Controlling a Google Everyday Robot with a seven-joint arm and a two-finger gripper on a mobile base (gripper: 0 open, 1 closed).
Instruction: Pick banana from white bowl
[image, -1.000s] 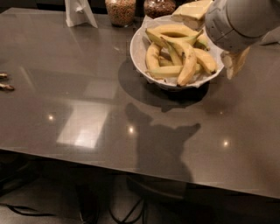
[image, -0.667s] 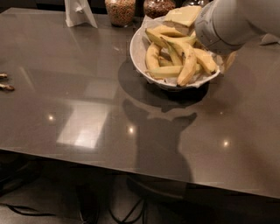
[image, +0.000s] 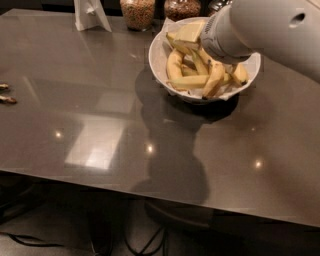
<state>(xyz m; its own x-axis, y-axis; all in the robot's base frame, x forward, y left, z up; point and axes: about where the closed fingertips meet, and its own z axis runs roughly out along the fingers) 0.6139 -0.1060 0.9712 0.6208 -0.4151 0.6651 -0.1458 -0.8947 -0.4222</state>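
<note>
The white bowl (image: 159, 59) stands at the back right of the dark table (image: 100, 130). It is lined with white paper and holds several yellow bananas (image: 175, 65). My white arm (image: 270, 30) comes in from the upper right and covers the bowl's right part. My gripper (image: 225, 59) is at the arm's end, directly over the bananas in the bowl, and is mostly hidden by the wrist.
Two glass jars (image: 138, 12) (image: 182, 9) with brown contents stand behind the bowl. A white folded stand (image: 91, 15) is at the back. Small objects (image: 6, 94) lie at the table's left edge. The table's front edge runs along the bottom.
My arm has moved left and further over the bowl, and now covers more of the bananas.
</note>
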